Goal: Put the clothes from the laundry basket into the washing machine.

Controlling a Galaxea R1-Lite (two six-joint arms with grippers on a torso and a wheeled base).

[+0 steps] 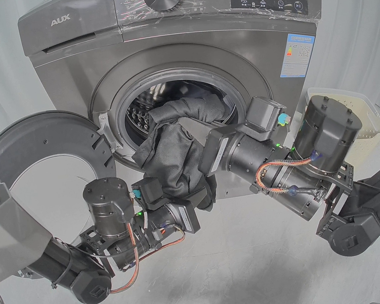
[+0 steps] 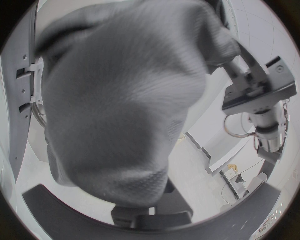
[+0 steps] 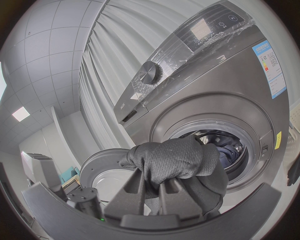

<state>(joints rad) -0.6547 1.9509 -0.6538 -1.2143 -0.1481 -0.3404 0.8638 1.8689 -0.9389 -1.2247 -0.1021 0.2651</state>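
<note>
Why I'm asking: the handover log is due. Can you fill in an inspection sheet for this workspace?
Surface: pale floor, bare in front of the washing machine.
Job's things: door open to the robot's left; dark garment hanging half out of the drum; dark clothes already inside; laundry basket beside the machine on the robot's right.
Clutter: nothing seen.
Grippers: right claw shut on the dark garment at the opening; left claw shut on its hanging end.
Cables: left wrist cable and right wrist cable, orange, looped, clear of the garment.
Surroundings: pale curtain behind the machine.
</note>
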